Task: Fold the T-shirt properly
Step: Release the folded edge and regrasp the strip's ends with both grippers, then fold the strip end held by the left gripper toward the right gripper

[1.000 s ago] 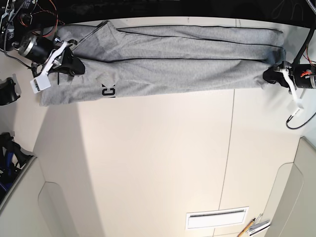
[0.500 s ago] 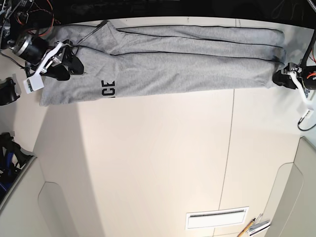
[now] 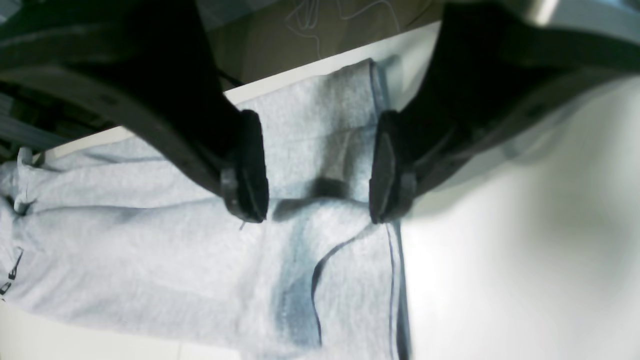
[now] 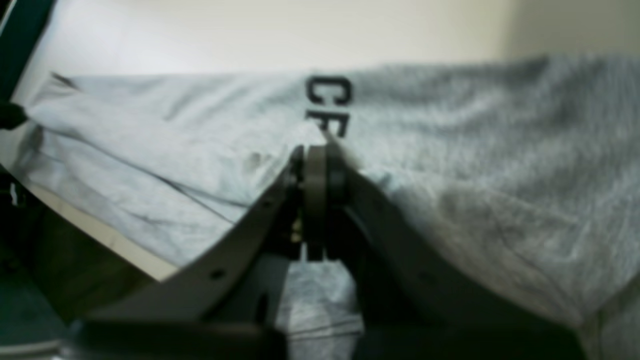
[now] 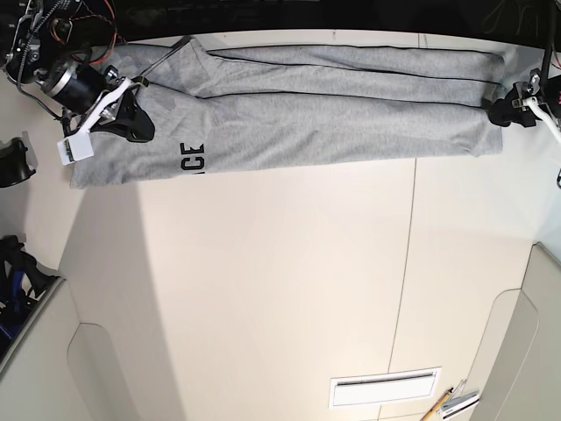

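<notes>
the t-shirt (image 5: 307,110) lies stretched along the table (image 5: 289,289) at 12 o'clock. my right tool (image 4: 316,165) is shut and empty over its fabric near the lettering (image 5: 191,159), my left tool (image 3: 317,170) gapes wide over the hem.

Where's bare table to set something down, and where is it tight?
Free: the whole table below the T-shirt, down to the vent slot and pencil. Crowded: the shirt band's ends, at the right gripper and the left gripper.
</notes>
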